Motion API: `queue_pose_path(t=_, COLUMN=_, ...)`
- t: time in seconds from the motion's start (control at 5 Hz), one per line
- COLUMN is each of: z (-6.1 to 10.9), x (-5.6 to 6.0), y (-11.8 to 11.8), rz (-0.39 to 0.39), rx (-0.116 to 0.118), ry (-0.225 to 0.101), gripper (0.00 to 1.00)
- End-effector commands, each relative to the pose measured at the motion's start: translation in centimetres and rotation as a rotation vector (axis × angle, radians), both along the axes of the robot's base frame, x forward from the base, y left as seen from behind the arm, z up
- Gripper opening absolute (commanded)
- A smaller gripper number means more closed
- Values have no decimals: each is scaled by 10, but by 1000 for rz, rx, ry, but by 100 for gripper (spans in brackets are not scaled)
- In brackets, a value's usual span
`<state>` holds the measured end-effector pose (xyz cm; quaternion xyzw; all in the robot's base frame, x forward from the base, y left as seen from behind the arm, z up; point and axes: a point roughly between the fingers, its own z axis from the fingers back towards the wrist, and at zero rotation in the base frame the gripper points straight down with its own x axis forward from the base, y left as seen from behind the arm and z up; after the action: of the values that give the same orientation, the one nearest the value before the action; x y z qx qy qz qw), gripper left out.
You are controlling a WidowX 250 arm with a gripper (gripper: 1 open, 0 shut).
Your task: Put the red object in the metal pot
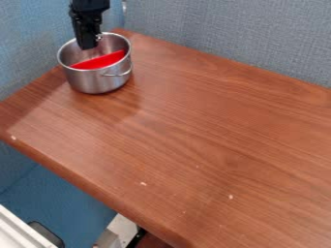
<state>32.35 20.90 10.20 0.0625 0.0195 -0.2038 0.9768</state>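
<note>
Wood-grain tabletop (pixel 195 145) fills most of the view, reddish brown, its near corner toward nine o'clock and its far edge running against a blue-grey textured wall (pixel 246 34). A few pale specks dot the near part of the surface. Below the near edge, at about seven o'clock, a strip of blue floor (pixel 52 208) and some pale, unclear shapes show.

Toward eleven o'clock, close to the far-left corner of the tabletop, stands the metal pot (pixel 97 77), round, shiny and straight-sided, with a small handle visible on the side facing three o'clock. The red object (pixel 96 60) lies inside the pot, its long axis running roughly from eight o'clock to two o'clock; how it tilts within cannot be told.

Over the pot's opening hangs the black gripper (pixel 87 42), pointing down, its tip at about the level of the rim. The jaws hold nothing; whether they are parted or closed cannot be told.

No writing or labels can be read anywhere.
</note>
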Motion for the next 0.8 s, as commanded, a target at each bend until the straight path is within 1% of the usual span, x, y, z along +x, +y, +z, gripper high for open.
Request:
queue_pose_path(t=0.0, z=14, x=4, y=11, rz=30, rx=27, ry=-49, gripper=100)
queue_pose_path(t=0.2, z=9, x=9, y=16, rz=55, rx=27, ry=-48, gripper=100)
queue_pose_path(t=0.4, z=18, x=9, y=13, rz=45, rx=27, ry=-53, gripper=100)
queue_pose_path(t=0.6, z=32, x=8, y=9, rz=37, rx=34, ry=-69, gripper=100)
